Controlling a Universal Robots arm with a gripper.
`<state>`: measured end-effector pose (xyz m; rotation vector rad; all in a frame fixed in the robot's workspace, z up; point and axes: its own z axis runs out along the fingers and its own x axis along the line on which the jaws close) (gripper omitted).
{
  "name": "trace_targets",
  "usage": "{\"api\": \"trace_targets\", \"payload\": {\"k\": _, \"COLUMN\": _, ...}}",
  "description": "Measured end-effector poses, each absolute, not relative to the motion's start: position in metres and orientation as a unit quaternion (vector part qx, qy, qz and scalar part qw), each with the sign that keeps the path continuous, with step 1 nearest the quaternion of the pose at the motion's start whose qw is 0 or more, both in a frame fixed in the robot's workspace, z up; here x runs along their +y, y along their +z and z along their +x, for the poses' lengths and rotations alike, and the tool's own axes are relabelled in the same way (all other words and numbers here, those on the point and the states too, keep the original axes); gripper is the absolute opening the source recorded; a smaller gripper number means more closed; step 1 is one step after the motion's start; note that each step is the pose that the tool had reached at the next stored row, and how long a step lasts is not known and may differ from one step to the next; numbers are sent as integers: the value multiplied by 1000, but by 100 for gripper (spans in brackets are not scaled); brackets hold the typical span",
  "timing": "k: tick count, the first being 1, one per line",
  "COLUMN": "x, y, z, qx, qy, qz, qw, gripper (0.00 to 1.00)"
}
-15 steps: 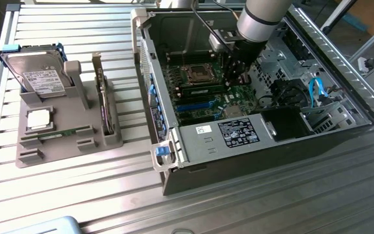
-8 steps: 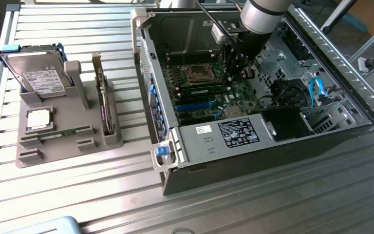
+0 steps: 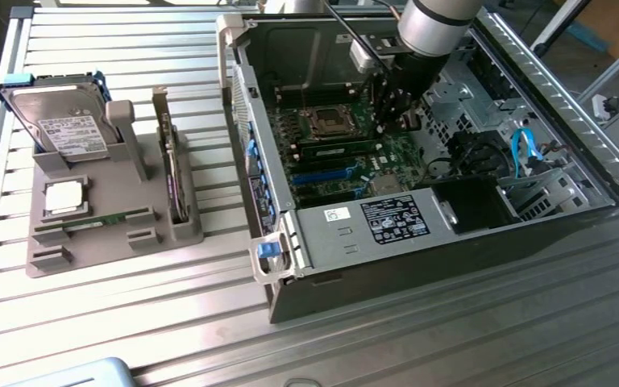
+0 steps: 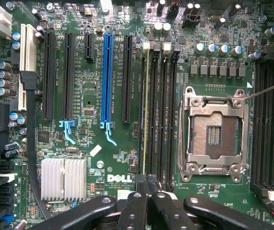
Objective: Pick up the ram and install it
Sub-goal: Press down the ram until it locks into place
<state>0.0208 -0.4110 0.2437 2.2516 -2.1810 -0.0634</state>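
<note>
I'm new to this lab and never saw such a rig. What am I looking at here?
The grey tube is a robot arm reaching into an open computer case lying on a metal table. One picture comes from a camera off the arm; the other from a camera on its wrist, looking down at the motherboard. The dark fingers there are the arm's hand, shut, just over one end of the ram, a thin stick standing in its slot. Beside the case a grey holder carries a hard drive, a processor chip and an expansion card.
</note>
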Motion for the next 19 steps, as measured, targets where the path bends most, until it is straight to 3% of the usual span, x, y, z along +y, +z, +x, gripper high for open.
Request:
{"api": "trace_targets", "payload": {"k": 13, "x": -411, "y": 229, "z": 21, "qx": -696, "qy": -19, "qz": 718, "qw": 10, "gripper": 10}}
{"api": "trace_targets", "payload": {"k": 19, "x": -411, "y": 250, "z": 21, "qx": -696, "qy": -18, "qz": 718, "qw": 8, "gripper": 10}}
